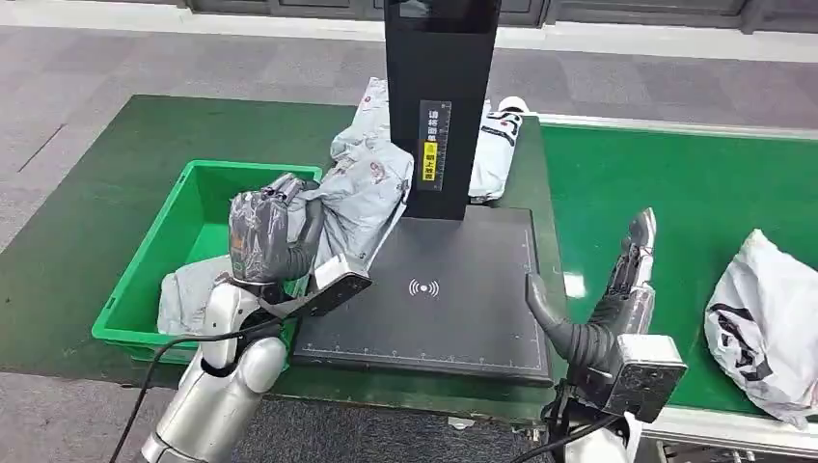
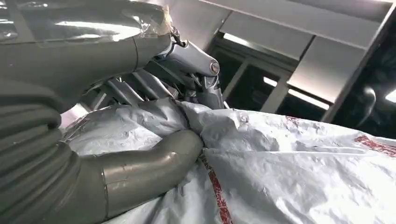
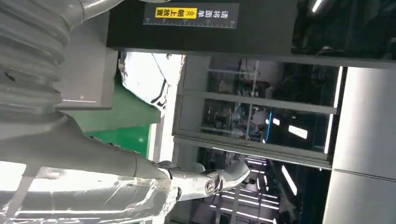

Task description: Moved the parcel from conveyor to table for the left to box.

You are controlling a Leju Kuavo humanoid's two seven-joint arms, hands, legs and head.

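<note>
My left hand [image 1: 273, 234] grips a grey plastic parcel [image 1: 365, 190] with red print, held up over the right rim of the green box [image 1: 145, 275]. In the left wrist view the thumb [image 2: 154, 165] presses into the crumpled parcel [image 2: 280, 168] and the fingers [image 2: 140, 86] wrap its far side. My right hand [image 1: 622, 289] hangs empty at the right edge of the black scanner plate [image 1: 444, 289], fingers apart and pointing away from me. In the right wrist view its fingers [image 3: 205, 182] are spread with nothing between them.
Another grey parcel [image 1: 193, 285] lies inside the green box. A white parcel [image 1: 767, 323] waits on the green conveyor [image 1: 666, 193] at the right. A black scanner post [image 1: 441, 106] stands behind the plate, with a white parcel [image 1: 497, 145] beside it.
</note>
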